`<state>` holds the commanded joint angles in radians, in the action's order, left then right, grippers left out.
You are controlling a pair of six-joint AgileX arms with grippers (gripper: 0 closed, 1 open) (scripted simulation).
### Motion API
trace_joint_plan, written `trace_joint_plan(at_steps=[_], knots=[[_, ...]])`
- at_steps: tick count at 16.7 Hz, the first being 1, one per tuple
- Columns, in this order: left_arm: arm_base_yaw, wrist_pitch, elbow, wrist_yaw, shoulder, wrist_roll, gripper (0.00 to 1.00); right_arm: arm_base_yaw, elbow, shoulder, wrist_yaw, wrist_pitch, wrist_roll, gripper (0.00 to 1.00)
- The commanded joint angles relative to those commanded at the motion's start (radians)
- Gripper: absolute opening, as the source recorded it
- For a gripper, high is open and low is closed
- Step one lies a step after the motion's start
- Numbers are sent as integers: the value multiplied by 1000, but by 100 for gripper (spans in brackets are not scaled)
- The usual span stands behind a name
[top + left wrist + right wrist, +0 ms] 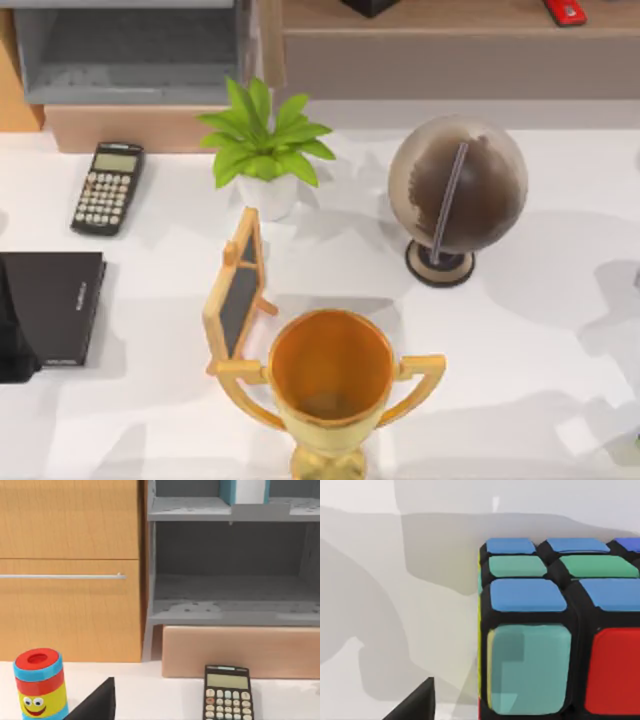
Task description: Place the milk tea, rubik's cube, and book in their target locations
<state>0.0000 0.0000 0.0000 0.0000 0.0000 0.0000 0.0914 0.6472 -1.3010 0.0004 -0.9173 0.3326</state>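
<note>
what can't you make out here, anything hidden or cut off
- Book, left wrist view: cut off by the top edge on the upper shelf.
- Rubik's cube, right wrist view: its far side runs past the frame edge.
- Black notebook, top view: cut by the left edge.
- Red object, top view: cropped, unidentifiable.

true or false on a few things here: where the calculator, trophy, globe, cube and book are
1. The calculator lies flat on the table, left of the potted plant. True.
2. The gold trophy lies tipped on its side. False: it stands upright, its open cup facing up.
3. The globe stands to the right of the plant. True.
4. The rubik's cube sits on the grey shelf. False: in the right wrist view it rests on the white table.
5. The light-blue book lies flat beside the calculator. False: it stands on the upper level of the grey shelf unit; the flat thing near the calculator is a black notebook.
</note>
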Motion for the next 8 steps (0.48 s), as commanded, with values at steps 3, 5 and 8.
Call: trace_joint_plan(at_steps=[3, 5, 8], knots=[[0, 0, 0, 0, 0, 0, 100, 0, 0, 0, 0, 0, 0, 85], [0, 0, 0, 0, 0, 0, 100, 0, 0, 0, 0, 0, 0, 70], [0, 0, 0, 0, 0, 0, 100, 0, 0, 0, 0, 0, 0, 47]])
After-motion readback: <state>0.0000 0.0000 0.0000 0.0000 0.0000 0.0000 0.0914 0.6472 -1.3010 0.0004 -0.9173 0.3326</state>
